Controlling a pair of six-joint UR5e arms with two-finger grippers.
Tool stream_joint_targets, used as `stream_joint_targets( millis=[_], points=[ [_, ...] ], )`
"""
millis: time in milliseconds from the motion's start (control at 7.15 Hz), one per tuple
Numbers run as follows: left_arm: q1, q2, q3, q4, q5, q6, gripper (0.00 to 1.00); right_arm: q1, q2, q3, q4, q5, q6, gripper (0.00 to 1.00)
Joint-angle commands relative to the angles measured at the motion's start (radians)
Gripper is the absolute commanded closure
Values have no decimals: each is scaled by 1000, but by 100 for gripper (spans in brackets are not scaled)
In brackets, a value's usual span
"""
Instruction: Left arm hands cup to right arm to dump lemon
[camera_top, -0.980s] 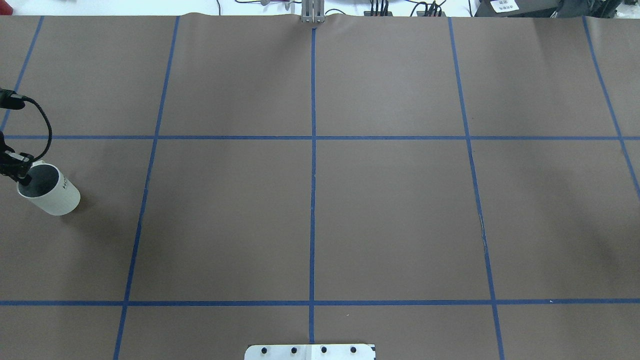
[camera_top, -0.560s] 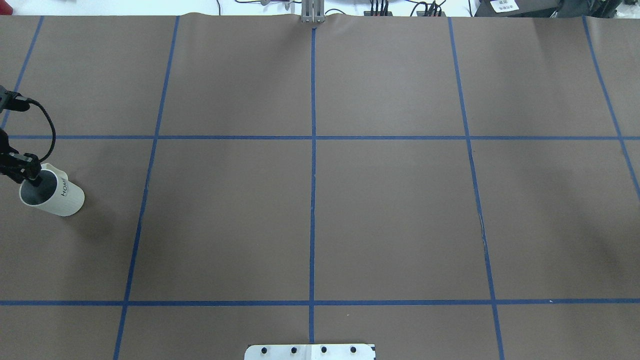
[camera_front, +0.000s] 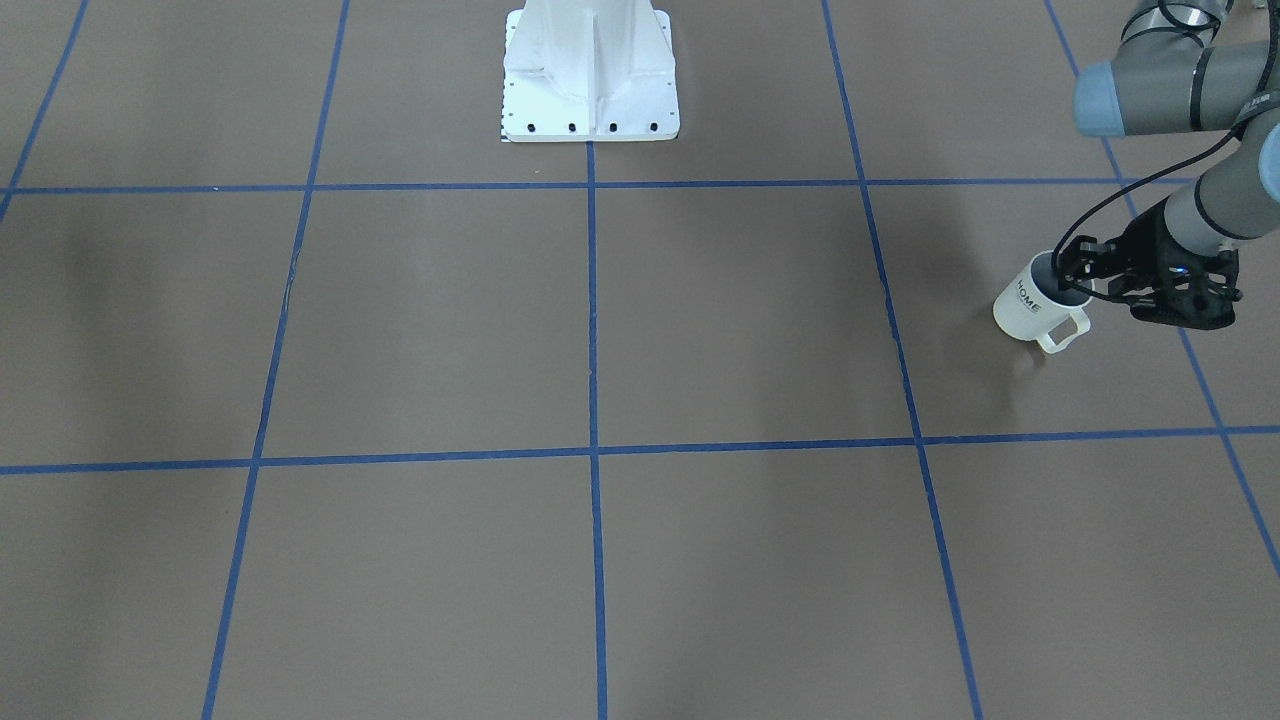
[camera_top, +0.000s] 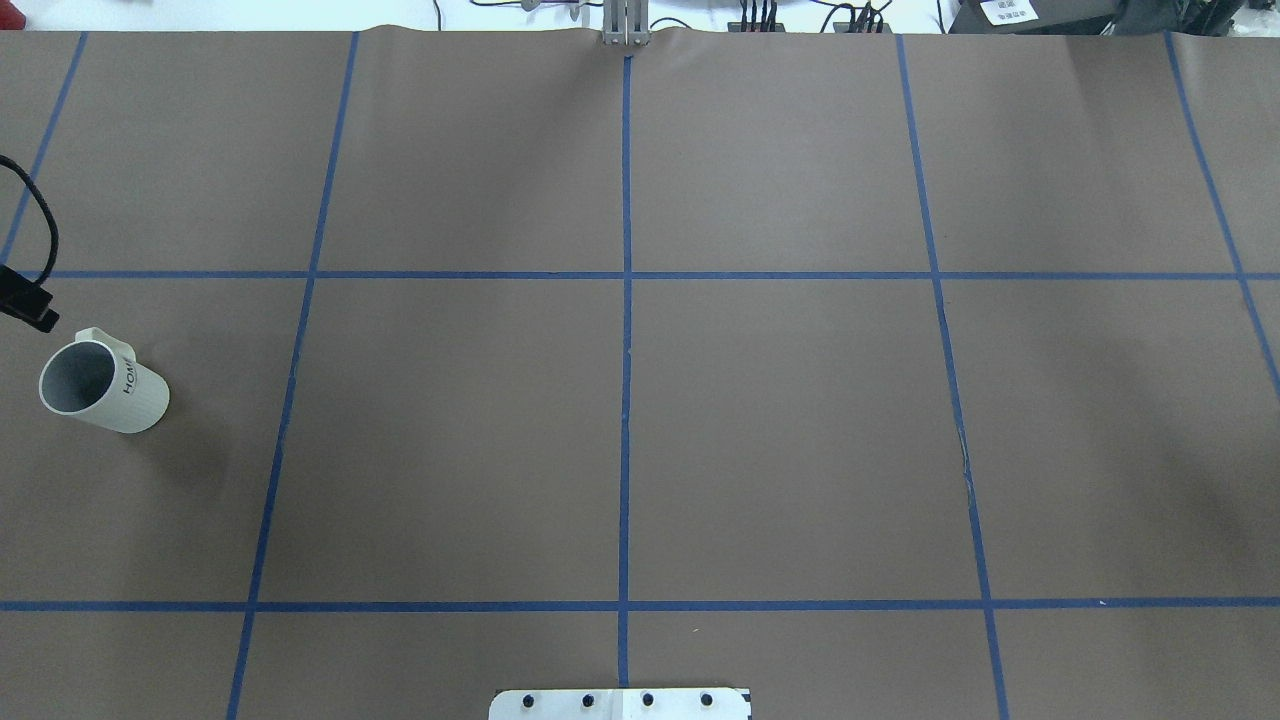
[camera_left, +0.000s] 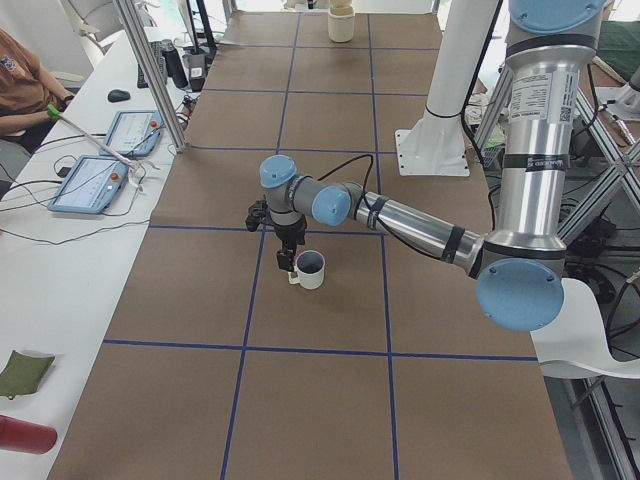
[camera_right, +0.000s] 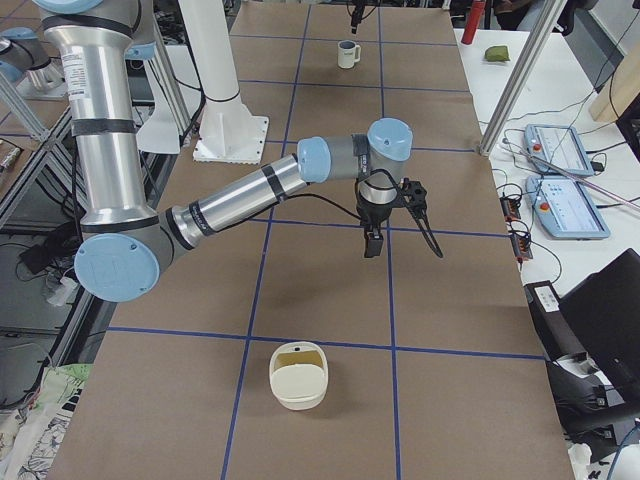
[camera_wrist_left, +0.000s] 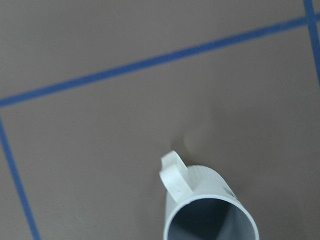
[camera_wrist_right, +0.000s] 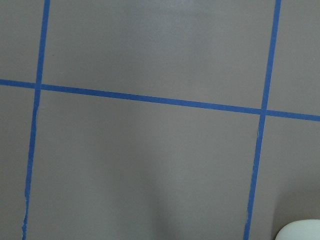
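Left end effector (camera_front: 1082, 278): jaws apart, withdrawn off cup (camera_top: 105, 392) rim toward 11 o'clock since 0.6 s ago. Cup unmoved, upright, counter (camera_top: 640, 430) far 9 o'clock. Right end effector (camera_right: 372, 245): state indeterminable.

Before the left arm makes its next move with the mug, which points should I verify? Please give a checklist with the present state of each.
1. Small off-white "HOME" mug stands upright on the brown table: ok.
2. Black left gripper holds the mug: not ok; the overhead view shows a gap between them.
3. Yellow-green lemon inside the mug: cannot tell; only grey inside shows, the bottom partly hidden.
4. Black right gripper near for the hand-over: not ok; it hangs far from the mug.
5. Cream rounded container present for dumping: ok; it stands on the table.
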Motion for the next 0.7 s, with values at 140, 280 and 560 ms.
stream_joint_targets(
  millis=[140,280,560],
  points=[
    [-229,-120,183,5,11,258,0,37,-51,-24,5,1,-123,0],
    [-302,-171,300,2,-7,359,0,79,-71,-64,10,4,-210,0],
    [-385,-178,422,-11,-65,534,0,126,-116,-163,191,4,-240,0]
  ],
)
